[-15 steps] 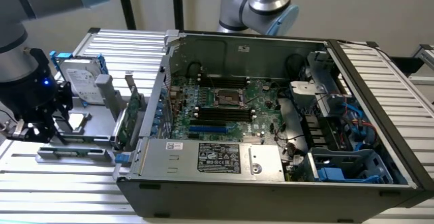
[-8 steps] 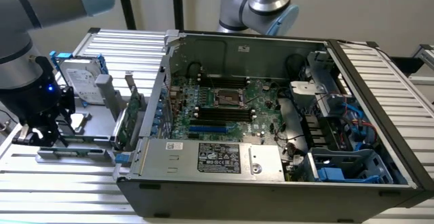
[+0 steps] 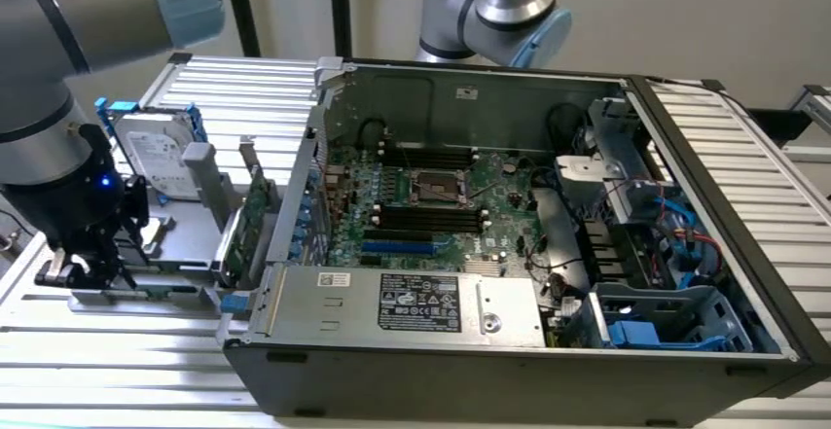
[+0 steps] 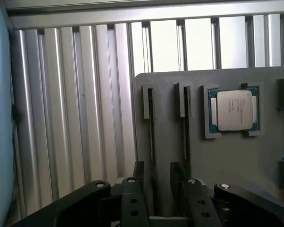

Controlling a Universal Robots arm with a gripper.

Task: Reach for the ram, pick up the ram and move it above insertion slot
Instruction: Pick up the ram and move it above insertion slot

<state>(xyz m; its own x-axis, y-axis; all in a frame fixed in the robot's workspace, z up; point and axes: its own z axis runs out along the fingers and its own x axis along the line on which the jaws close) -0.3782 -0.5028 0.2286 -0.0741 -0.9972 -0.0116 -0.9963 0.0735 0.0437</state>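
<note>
**Claw open over the holder, ram not grabbed yet**

Your gripper (image 3: 89,273) hangs at 9 o'clock of the case (image 3: 520,371) in the exterior view, jaws spread apart and empty, low over the grey holder (image 3: 175,239). In the wrist view the gripper (image 4: 157,177) straddles one slot, and the ram (image 4: 152,132) looks to be the thin dark edge standing in it, though edge-on I can't swear to it. Risk as I see it: the second slot (image 4: 185,127) sits just beside, so if you're a bit off-line a finger could land on the slot wall and tip or jam the stick. The hard drive (image 3: 156,157) is at the claw's 1 o'clock and the green card (image 3: 253,220) at 2 o'clock, both near. The card and the case's side wall are the edges to clip. Open room is straight up.
</note>
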